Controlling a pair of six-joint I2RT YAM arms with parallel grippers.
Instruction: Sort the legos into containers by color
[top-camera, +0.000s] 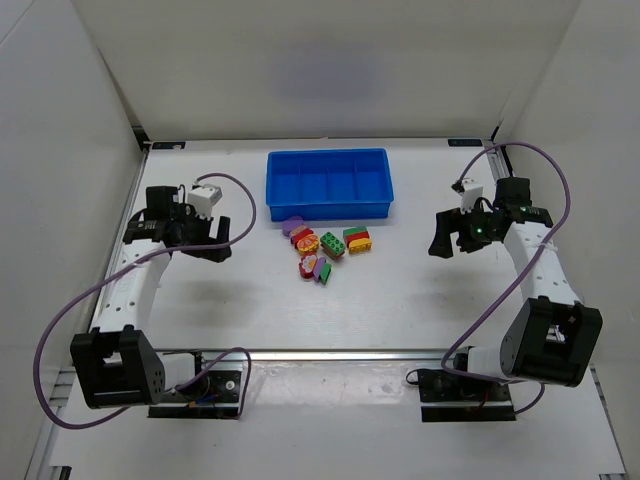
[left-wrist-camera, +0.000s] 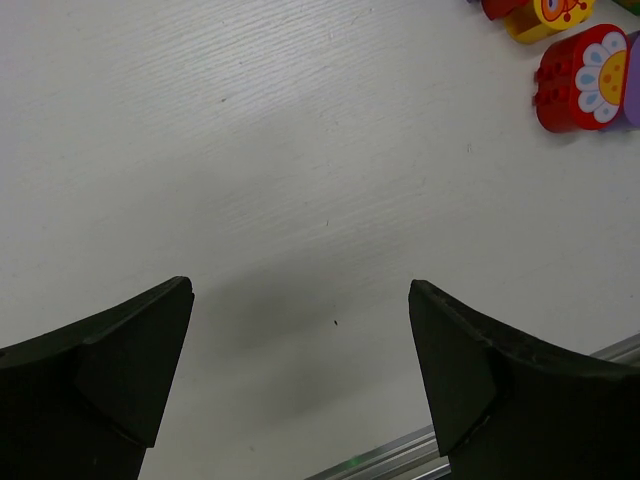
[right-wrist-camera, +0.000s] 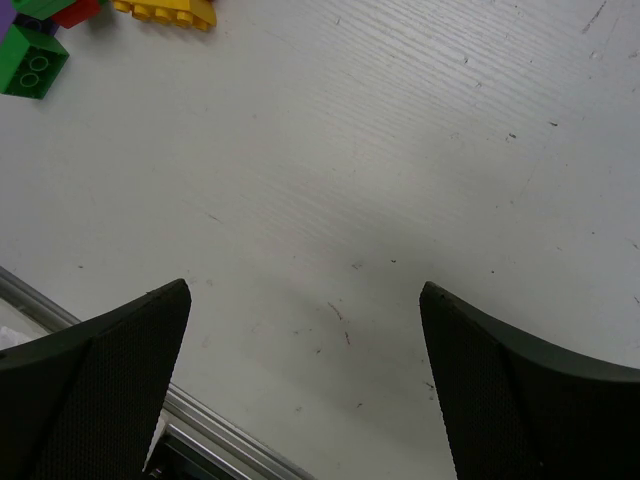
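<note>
**State.** Left gripper (top-camera: 212, 243): jaws spread wide with nothing between them, and its wrist view shows only bare table (left-wrist-camera: 300, 150) under the gap. Right gripper (top-camera: 445, 238): likewise wide open and empty. Both hang out to the sides, well apart from the work.

The legos (top-camera: 325, 248) lie in one tight heap at mid-table, several touching, just in front of the tray (top-camera: 330, 209). No block shows in its four compartments, so sorting is judged not begun.

**Risks.**
- The heap is crowded. Wide jaws lowered over one block would likely shove or trap a neighbour, so two colours could come up together or the heap could scatter.
- Some blocks are rounded, e.g. the red block (left-wrist-camera: 585, 78) with the flower face. A pinch across a curved side may let it twist out.
- Both arms face the same small heap from opposite sides, so reaching together risks fingers meeting over it.
- The tray sits just behind the heap. A low carry could clip its front wall and push it back, and a release over a divider could tip a block into the wrong compartment.
- The purple cables (top-camera: 530, 146) loop loosely by each arm and might snag on a long reach.

**Room.** There is wide bare table between the heap and each gripper, good for approach. The green block (right-wrist-camera: 35, 62) and yellow block (right-wrist-camera: 165, 12) appear to sit on the heap's fringe, open on the right gripper's side. A metal rail (top-camera: 330, 353) bounds the near edge. The white walls (top-camera: 60, 120) close in left, right and behind the tray, where room is small.
</note>
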